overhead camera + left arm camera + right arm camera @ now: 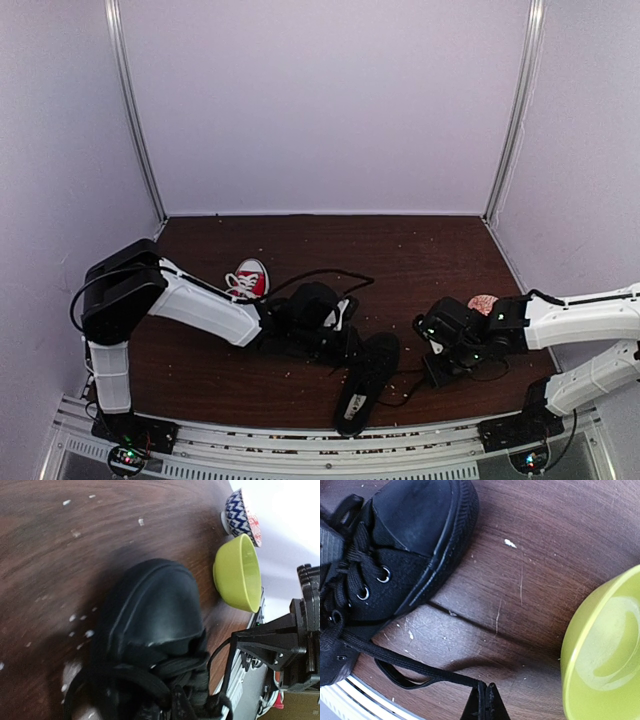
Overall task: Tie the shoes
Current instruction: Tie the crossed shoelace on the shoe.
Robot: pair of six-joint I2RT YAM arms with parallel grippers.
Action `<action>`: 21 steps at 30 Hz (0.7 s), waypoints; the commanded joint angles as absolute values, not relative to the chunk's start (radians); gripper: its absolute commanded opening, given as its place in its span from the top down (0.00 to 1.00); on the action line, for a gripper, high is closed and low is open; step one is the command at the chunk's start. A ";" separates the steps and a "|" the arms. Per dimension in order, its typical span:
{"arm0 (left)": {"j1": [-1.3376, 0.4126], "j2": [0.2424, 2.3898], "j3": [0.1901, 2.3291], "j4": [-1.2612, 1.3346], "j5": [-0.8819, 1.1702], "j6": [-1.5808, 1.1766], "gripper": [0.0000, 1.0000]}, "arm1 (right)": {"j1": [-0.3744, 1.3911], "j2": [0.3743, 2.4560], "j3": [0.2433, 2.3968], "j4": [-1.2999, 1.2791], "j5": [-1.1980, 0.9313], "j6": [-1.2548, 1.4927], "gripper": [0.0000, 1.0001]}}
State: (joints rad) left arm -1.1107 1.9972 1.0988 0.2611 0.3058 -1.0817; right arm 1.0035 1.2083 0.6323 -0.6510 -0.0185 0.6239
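Note:
The black shoe [366,379] lies near the front edge, toe toward the back, between my two grippers. Its toe fills the left wrist view [155,607] and shows at the upper left in the right wrist view [405,540]. My left gripper [180,703] sits low over the tangle of black laces at the shoe's throat and looks shut on a lace; it also shows in the top view [338,330]. My right gripper [489,692] is shut on a black lace [410,664] pulled taut from the shoe, and shows in the top view [437,362]. The red sneaker [248,278] lies behind my left arm.
A lime green bowl [239,574] stands right of the black shoe, close to my right gripper [605,650]. A blue and red patterned bowl [241,512] lies behind it [483,303]. White crumbs dot the brown table [400,250]. The metal front rail [300,445] is close.

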 commanded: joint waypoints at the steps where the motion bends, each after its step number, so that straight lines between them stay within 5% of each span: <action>1: -1.117 1.909 1.031 0.290 0.241 -1.092 0.93 | 1.002 1.175 0.608 -0.645 -0.004 0.621 1.00; 21: -1.117 1.723 0.830 0.269 0.105 -1.051 1.00 | 1.002 1.153 0.528 -0.654 -0.013 0.675 1.00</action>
